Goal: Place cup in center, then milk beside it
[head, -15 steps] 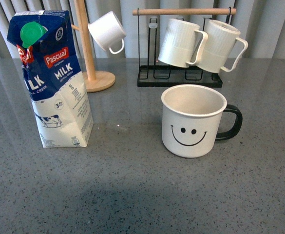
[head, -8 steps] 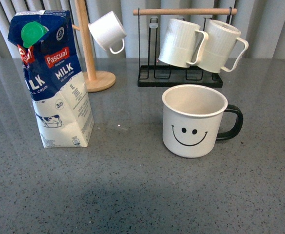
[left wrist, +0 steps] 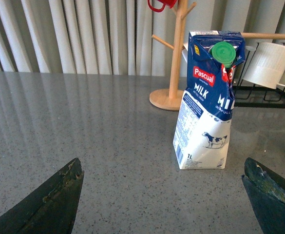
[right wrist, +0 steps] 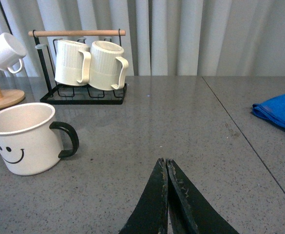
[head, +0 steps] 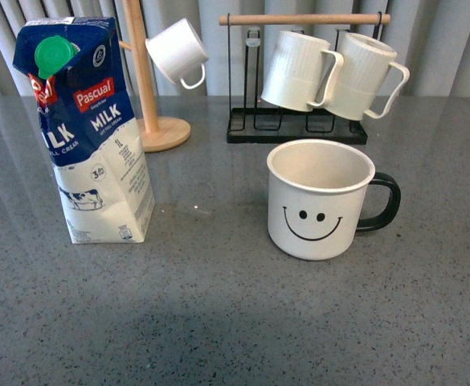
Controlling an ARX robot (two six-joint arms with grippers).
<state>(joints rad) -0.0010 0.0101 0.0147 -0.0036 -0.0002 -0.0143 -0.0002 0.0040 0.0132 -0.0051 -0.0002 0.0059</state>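
The smiley cup [head: 319, 201] stands upright on the grey tabletop [head: 218, 314], right of the middle, its black handle pointing right. It also shows in the right wrist view [right wrist: 28, 137]. The milk carton [head: 90, 133] stands upright at the left; it also shows in the left wrist view [left wrist: 208, 100]. Neither arm shows in the front view. My left gripper [left wrist: 164, 168] is open and empty, with the carton ahead of it and apart. My right gripper [right wrist: 165, 162] is shut and empty, off to the cup's handle side and apart from it.
A wooden mug tree [head: 142, 80] with a small white mug [head: 177, 52] stands behind the carton. A black rack [head: 299, 121] holds two ribbed white mugs [head: 299, 68] behind the cup. A blue cloth [right wrist: 278, 112] lies far right.
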